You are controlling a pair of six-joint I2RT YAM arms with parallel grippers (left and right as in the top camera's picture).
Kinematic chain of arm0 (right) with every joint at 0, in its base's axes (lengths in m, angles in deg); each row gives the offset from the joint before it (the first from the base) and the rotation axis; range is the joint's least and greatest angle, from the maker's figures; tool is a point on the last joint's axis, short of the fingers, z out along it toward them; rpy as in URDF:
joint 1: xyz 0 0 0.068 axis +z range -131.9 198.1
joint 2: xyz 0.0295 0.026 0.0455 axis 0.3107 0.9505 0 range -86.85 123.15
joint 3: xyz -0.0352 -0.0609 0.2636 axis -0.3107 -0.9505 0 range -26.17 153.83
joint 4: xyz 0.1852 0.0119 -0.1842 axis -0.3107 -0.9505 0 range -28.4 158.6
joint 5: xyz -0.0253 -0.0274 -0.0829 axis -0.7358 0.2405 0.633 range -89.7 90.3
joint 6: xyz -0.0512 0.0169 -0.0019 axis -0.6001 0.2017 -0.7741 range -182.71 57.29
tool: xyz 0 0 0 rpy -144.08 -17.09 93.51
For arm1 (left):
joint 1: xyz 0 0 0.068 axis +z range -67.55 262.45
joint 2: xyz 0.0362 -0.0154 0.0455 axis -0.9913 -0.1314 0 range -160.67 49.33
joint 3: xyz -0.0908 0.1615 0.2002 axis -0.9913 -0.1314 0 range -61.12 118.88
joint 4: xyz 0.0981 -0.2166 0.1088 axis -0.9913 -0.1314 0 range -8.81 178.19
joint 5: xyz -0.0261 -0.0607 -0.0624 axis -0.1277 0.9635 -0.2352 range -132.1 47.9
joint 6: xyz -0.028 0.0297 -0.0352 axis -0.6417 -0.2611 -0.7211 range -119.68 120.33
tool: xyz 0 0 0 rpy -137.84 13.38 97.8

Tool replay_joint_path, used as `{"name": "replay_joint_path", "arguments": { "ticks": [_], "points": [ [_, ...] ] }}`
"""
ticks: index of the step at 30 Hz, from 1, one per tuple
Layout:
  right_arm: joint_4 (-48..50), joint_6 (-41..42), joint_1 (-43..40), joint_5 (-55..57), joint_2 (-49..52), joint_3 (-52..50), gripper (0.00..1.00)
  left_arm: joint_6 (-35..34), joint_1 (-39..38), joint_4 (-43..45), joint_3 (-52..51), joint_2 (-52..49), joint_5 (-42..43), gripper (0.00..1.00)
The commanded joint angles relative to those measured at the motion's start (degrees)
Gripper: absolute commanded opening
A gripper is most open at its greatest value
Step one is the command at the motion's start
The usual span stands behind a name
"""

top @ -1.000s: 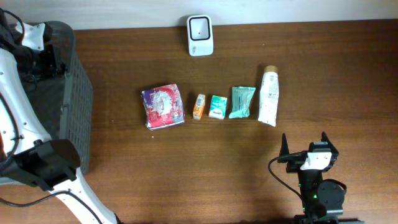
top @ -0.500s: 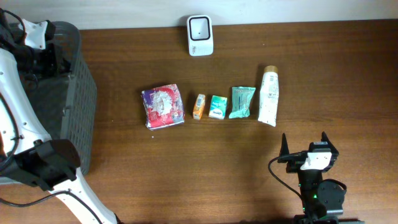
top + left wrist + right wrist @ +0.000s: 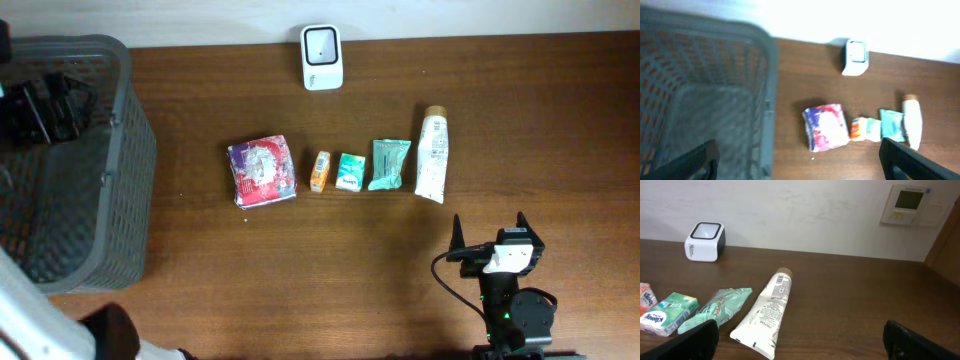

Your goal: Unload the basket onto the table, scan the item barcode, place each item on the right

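Note:
A row of items lies mid-table: a purple and red packet [image 3: 262,171], a small orange pack [image 3: 319,171], a teal tissue pack [image 3: 349,172], a green packet [image 3: 389,164] and a white tube [image 3: 431,156]. The white scanner [image 3: 321,43] stands at the back edge. My left gripper [image 3: 45,105] hangs over the grey basket [image 3: 140,150]. In its blurred wrist view the left gripper [image 3: 800,167] is open and empty, looking down on the basket [image 3: 771,75] and the packet [image 3: 826,127]. My right gripper [image 3: 490,232] is open near the front, empty, just short of the tube [image 3: 765,312].
The basket fills the table's left side. A wall runs behind the scanner [image 3: 704,241], with a thermostat panel [image 3: 909,204] on it. Bare wood lies between the item row and my right gripper.
The left gripper has opened over the basket and risen. The left arm's white links have swung mostly out of the overhead view. The right arm has not moved.

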Motion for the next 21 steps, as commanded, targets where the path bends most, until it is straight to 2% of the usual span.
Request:
{"name": "replay_joint_path", "arguments": {
  "ticks": [1, 3, 7, 10, 12, 14, 16, 18, 20, 21],
  "points": [
    [-0.07, -0.26, 0.11, 0.7, -0.37, -0.48, 0.98, -0.9, -3.74, -0.07, -1.01, 5.86, 3.72, 1.0],
    [-0.07, -0.26, 0.11, 0.7, -0.37, -0.48, 0.98, -0.9, -7.65, -0.07, -5.25, 9.86, 0.76, 0.99],
    [-0.07, -0.26, 0.11, 0.7, -0.37, -0.48, 0.98, -0.42, -16.98, -0.02, -23.69, 18.16, -1.46, 0.99],
    [-0.07, -0.26, 0.11, 0.7, -0.37, -0.48, 0.98, 2.58, -23.69, 0.85, -35.52, 19.32, -1.62, 0.98],
    [-0.07, -0.26, 0.11, 0.7, -0.37, -0.48, 0.98, 2.1, -27.43, 4.28, -43.1, 19.32, -1.92, 0.98],
    [-0.07, -0.26, 0.11, 0.7, -0.37, -0.48, 0.98, -3.56, -30.64, 10.01, -50.31, 19.32, -5.57, 0.98],
    [-0.07, -0.26, 0.11, 0.7, -0.37, -0.48, 0.98, -10.73, -34.07, 14.93, -56.43, 19.32, -14.29, 0.99],
    [-0.07, -0.26, 0.11, 0.7, -0.37, -0.48, 0.98, -20.9, -39.58, 20.13, -63.52, 19.32, -29.53, 1.0],
    [-0.07, -0.26, 0.11, 0.7, -0.37, -0.48, 0.98, -25.18, -44.37, 23.5, -67.58, 19.32, -37.99, 1.0],
    [-0.07, -0.26, 0.11, 0.7, -0.37, -0.48, 0.98, -26.01, -45.64, 24.72, -68.48, 19.32, -39.01, 0.99]
  ]
}}
